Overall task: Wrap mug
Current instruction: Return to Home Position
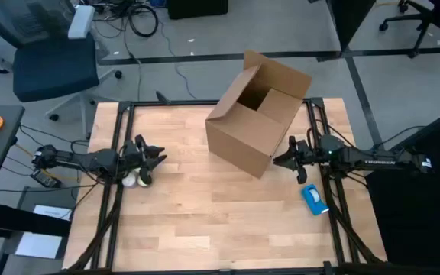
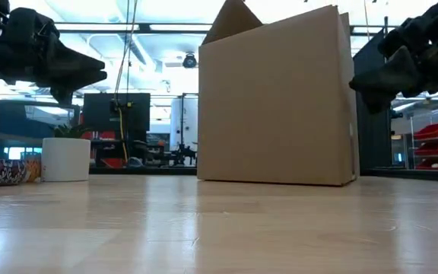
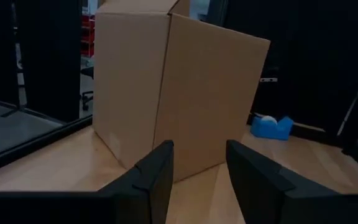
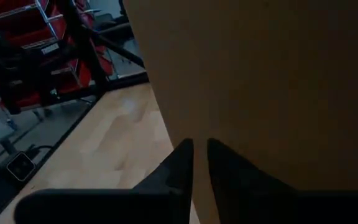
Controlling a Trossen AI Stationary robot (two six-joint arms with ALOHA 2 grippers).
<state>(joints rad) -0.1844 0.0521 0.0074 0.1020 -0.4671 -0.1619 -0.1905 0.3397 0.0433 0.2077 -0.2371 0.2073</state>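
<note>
Cardboard box [image 1: 250, 134] sits upper centre in my overhead view, one top flap raised. I cannot see the mug anywhere. The left gripper [image 1: 161, 158] hangs well left of the box, the right gripper [image 1: 276, 160] is just beside its right wall, and a blue tape dispenser [image 1: 314, 198] lies lower right. In the low view the box fills the centre, with a white pot [image 2: 65, 158] at left. The left wrist view shows fingers moderately wide and empty. The right wrist view shows fingers nearly together, empty, with the box wall close.
</note>
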